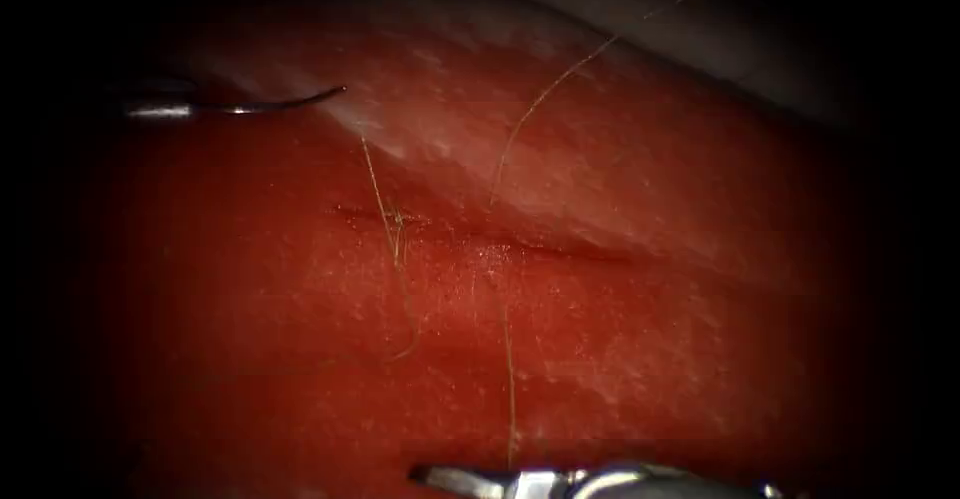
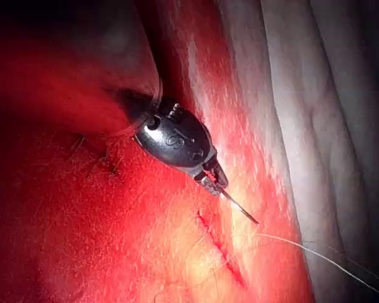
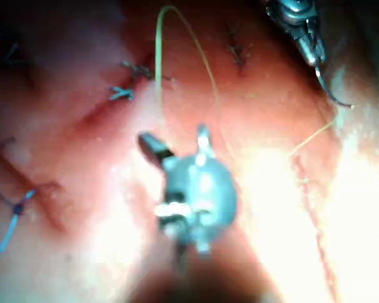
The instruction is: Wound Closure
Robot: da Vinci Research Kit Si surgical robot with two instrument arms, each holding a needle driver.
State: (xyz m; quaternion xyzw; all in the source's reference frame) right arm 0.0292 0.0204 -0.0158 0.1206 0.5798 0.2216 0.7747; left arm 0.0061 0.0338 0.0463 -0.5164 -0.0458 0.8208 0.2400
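The cut (image 1: 480, 244) runs across the red tissue (image 1: 650, 359). My left tool (image 1: 165, 110) is at the upper left, beyond the cut's left end. Its jaws are shut on the curved needle (image 1: 270, 105) well back from the tip. The pointed end sticks out free above the tissue, not in it. The left wrist view shows the same grip (image 2: 211, 180) on the needle (image 2: 239, 209). Thread (image 1: 395, 249) crosses the cut, and another strand (image 1: 510, 389) runs down to my right tool (image 1: 470, 477) at the bottom edge. In the right wrist view that tool (image 3: 176, 140) has its jaws spread, with the thread (image 3: 161, 57) arching above them.
Pale fatty tissue (image 1: 620, 19) borders the red area at the upper right. A long thread strand (image 1: 560, 84) trails over it. The right wrist view shows several older blue stitches (image 3: 123, 91) on other cuts to the side.
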